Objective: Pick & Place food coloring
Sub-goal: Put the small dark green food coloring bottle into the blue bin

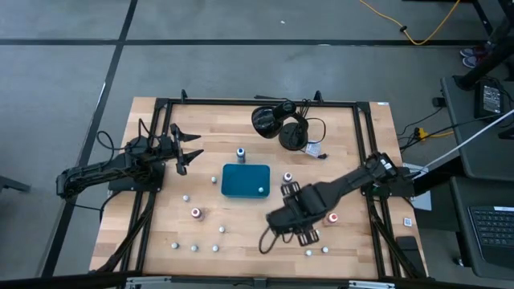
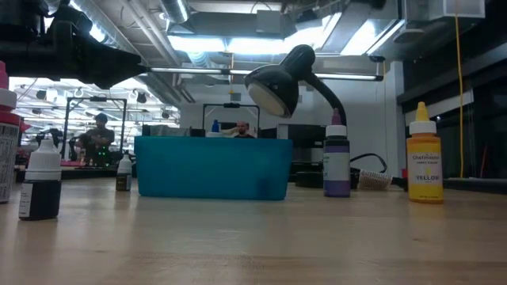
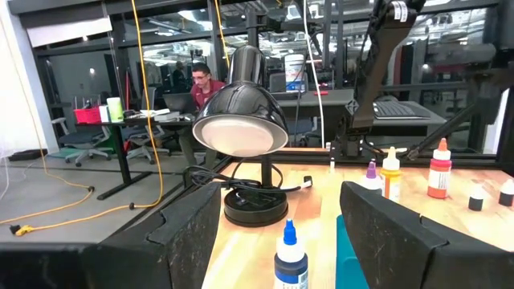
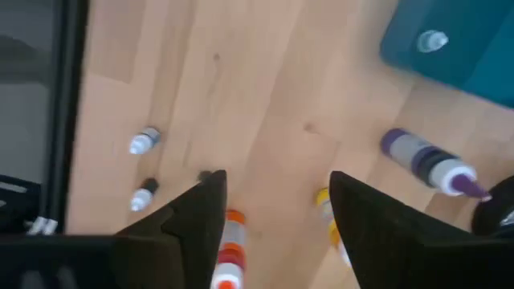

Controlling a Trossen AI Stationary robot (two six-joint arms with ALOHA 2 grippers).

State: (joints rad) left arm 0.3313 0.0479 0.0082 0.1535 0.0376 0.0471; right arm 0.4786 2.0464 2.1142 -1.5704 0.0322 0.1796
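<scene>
The right gripper hung spread wide at five o'clock of the teal rectangular plastic tray, above small pale bottles with coloured tops. One bottle lay inside the tray. The left gripper waited at ten o'clock, fingers apart.

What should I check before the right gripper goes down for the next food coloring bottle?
1. Right gripper open: ok.
2. Small orange bottle centred between its fingers: not ok, it sits close to one finger.
3. Small yellow bottle clear of the other finger: cannot tell.
4. Teal rectangular tray has room: ok, only one white-capped bottle inside.
5. Left gripper out of the way: ok, open, well left of the tray.
</scene>
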